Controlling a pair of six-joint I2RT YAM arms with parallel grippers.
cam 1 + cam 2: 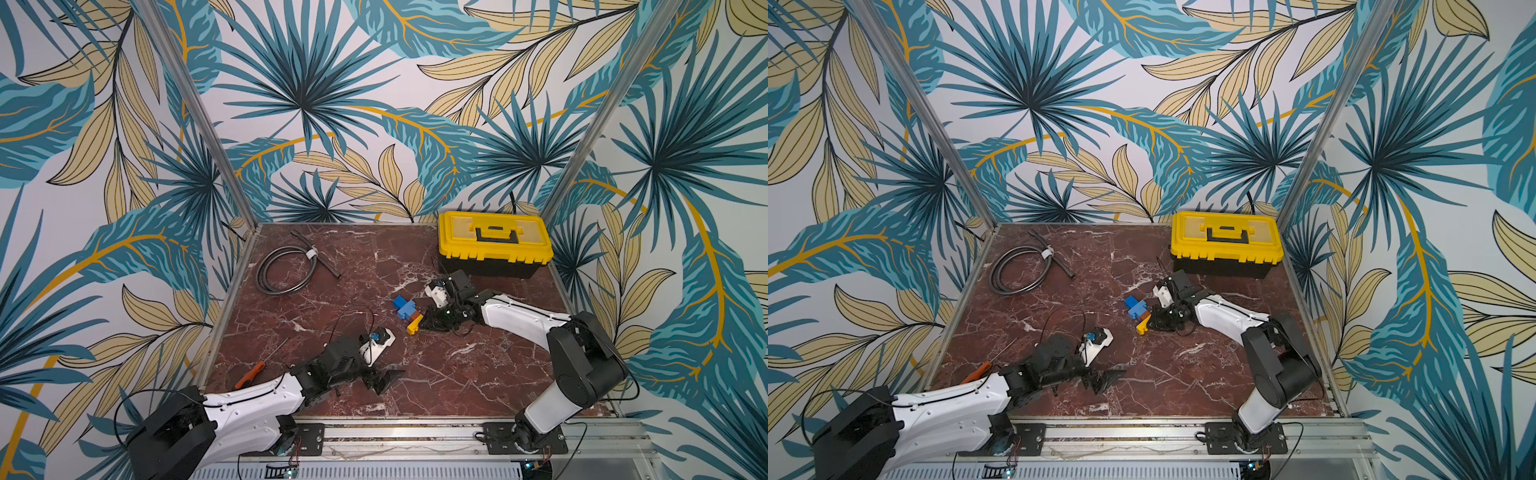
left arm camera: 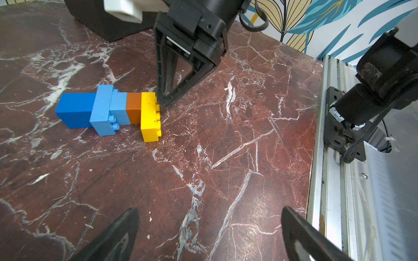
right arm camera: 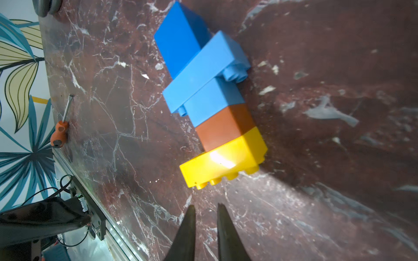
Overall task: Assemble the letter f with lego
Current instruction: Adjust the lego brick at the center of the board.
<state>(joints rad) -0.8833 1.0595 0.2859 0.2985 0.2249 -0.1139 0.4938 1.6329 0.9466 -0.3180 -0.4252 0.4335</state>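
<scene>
The lego letter f lies flat on the marble table as one joined stack. In the left wrist view it runs from a dark blue brick to a long light blue crossbar, a light blue brick, an orange brick and a yellow bar. My right gripper is shut on nothing, its tips just short of the yellow bar's studs. My left gripper stands open and empty, nearer the table's front edge and apart from the stack.
A yellow-and-black toolbox stands at the back right. A coiled black cable lies at the back left. An orange-handled screwdriver rests by the left edge. An aluminium rail runs along the front.
</scene>
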